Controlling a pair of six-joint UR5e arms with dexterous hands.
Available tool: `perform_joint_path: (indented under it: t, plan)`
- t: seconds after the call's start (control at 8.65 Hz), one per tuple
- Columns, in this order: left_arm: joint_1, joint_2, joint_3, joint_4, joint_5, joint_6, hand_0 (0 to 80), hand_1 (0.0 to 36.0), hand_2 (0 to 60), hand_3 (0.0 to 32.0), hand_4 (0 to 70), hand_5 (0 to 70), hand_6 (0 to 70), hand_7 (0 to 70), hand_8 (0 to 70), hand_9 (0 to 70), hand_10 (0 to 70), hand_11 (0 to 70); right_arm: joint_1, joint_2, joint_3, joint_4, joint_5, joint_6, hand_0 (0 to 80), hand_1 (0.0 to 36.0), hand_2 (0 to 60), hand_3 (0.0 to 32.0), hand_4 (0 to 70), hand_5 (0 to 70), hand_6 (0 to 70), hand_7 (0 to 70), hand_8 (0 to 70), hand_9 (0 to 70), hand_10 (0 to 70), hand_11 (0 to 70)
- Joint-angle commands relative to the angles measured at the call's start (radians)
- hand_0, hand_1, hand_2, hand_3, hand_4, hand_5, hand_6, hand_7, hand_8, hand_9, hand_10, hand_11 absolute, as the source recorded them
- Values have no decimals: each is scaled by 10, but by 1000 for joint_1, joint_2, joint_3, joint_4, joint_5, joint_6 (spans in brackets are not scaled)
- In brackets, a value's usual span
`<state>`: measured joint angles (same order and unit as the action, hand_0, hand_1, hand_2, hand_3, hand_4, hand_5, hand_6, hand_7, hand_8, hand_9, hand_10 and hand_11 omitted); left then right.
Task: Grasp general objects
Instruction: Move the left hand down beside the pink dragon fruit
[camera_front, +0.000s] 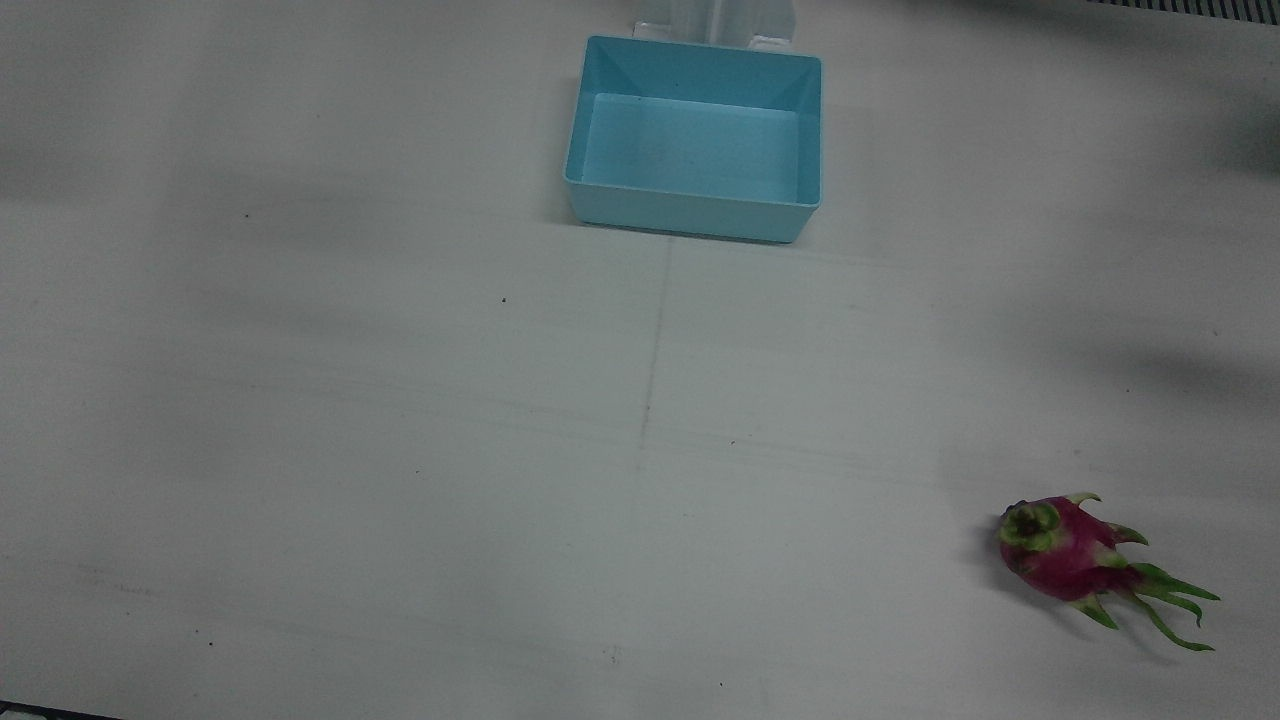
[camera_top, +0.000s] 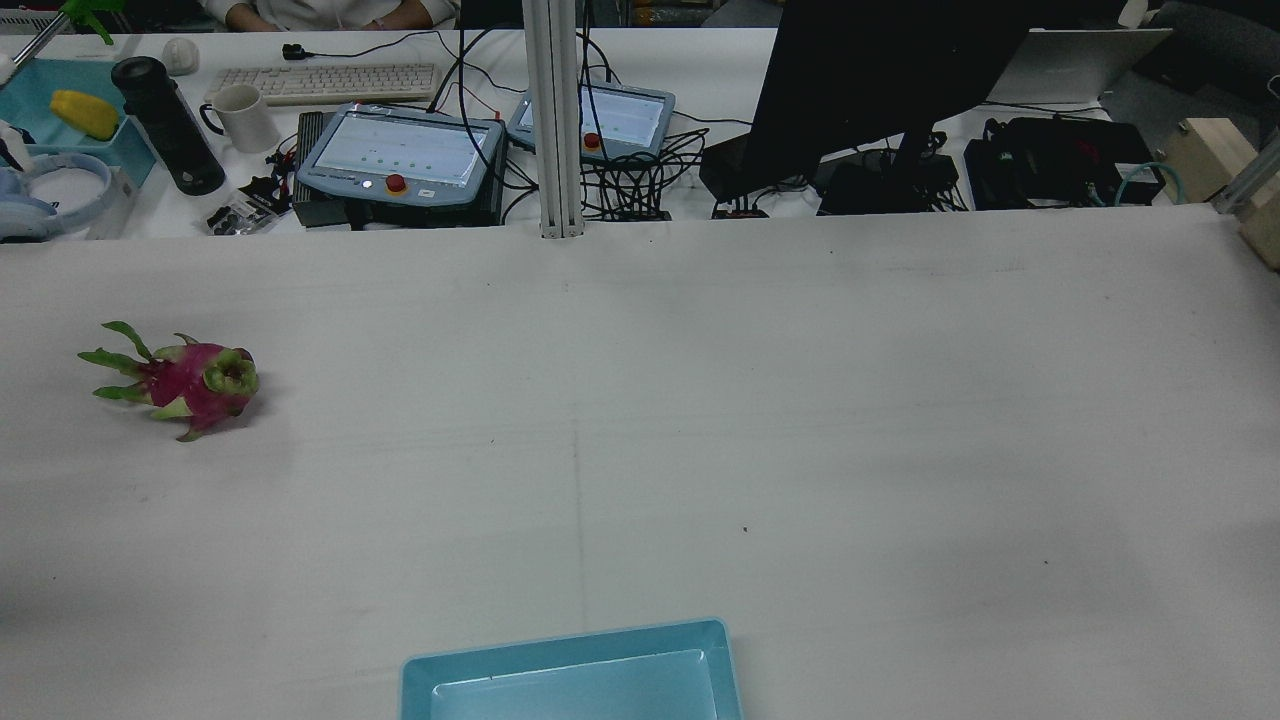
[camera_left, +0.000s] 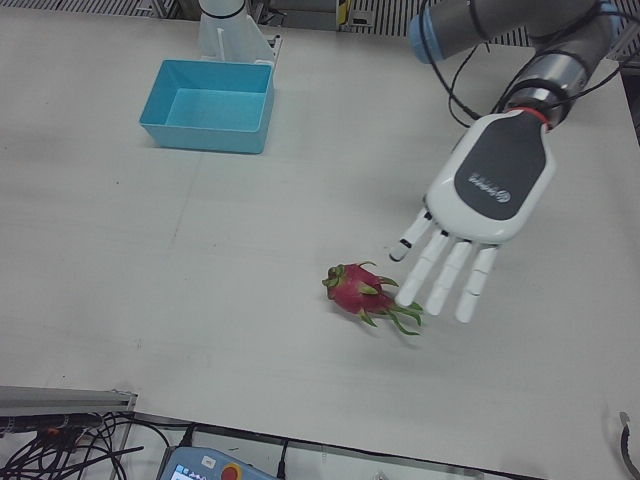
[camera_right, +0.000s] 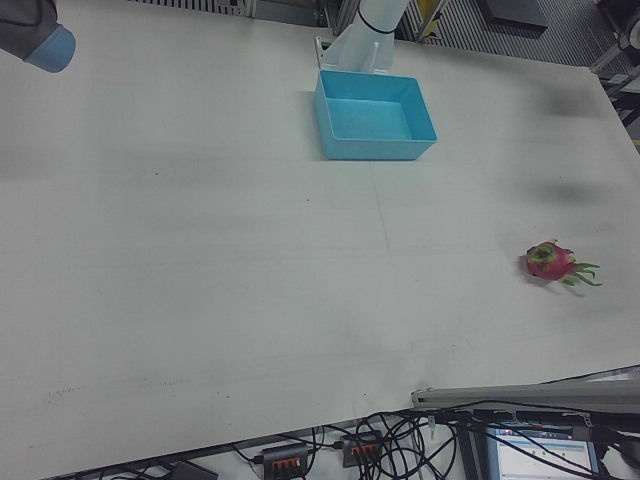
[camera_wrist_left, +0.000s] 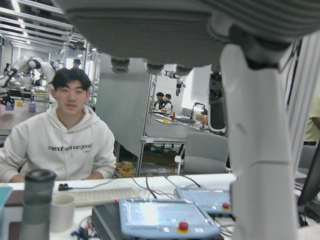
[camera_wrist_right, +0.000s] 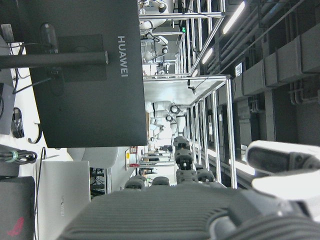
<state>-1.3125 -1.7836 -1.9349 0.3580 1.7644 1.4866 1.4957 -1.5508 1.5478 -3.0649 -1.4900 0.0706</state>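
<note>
Pink dragon fruit (camera_left: 358, 292) lies on its side on my white worktop (camera_left: 200, 260), on the left arm's half toward the operators' edge, green leaf tips pointing away from the bin. My left hand (camera_left: 478, 205) hovers above and just beside it, palm down, fingers (camera_left: 441, 272) straight and spread, holding nothing. Farther back, the blue bin (camera_left: 209, 104) sits at the robot's edge. My right hand shows only in its own camera (camera_wrist_right: 200, 210); its fingers are open, holding nothing.

The left hand (camera_left: 470, 225) is white with a dark grey back panel bearing a small, illegible logo; its silver arm carries a blue ring.
</note>
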Motion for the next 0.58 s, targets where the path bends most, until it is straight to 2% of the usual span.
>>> perform_joint_path:
  t: [0.0, 0.12, 0.23, 0.35, 0.46]
  plan:
    - [378, -68, 28, 78, -272, 96, 690, 272, 0, 48, 4, 0, 0, 3, 0, 0, 10, 50, 1, 0, 0, 0, 0, 0, 0, 0, 0, 0, 0, 0, 0, 0, 0, 0, 0, 0]
    - [377, -68, 31, 75, -272, 97, 671, 265, 0, 0, 6, 0, 0, 37, 0, 0, 24, 70, 0, 0, 0, 0, 0, 0, 0, 0, 0, 0, 0, 0, 0, 0, 0, 0, 0, 0]
    - [381, -69, 59, 64, -273, 98, 659, 256, 0, 6, 19, 0, 0, 75, 0, 1, 40, 92, 0, 0, 0, 0, 0, 0, 0, 0, 0, 0, 0, 0, 0, 0, 0, 0, 0, 0]
    - [381, -83, 98, 50, -273, 98, 650, 253, 0, 34, 15, 0, 0, 95, 0, 5, 71, 136, 0, 0, -1, 0, 0, 0, 0, 0, 0, 0, 0, 0, 0, 0, 0, 0, 0, 0]
    - [377, -88, 120, 50, -273, 97, 633, 238, 0, 76, 5, 0, 0, 108, 0, 7, 113, 196, 0, 0, 0, 0, 0, 0, 0, 0, 0, 0, 0, 0, 0, 0, 0, 0, 0, 0]
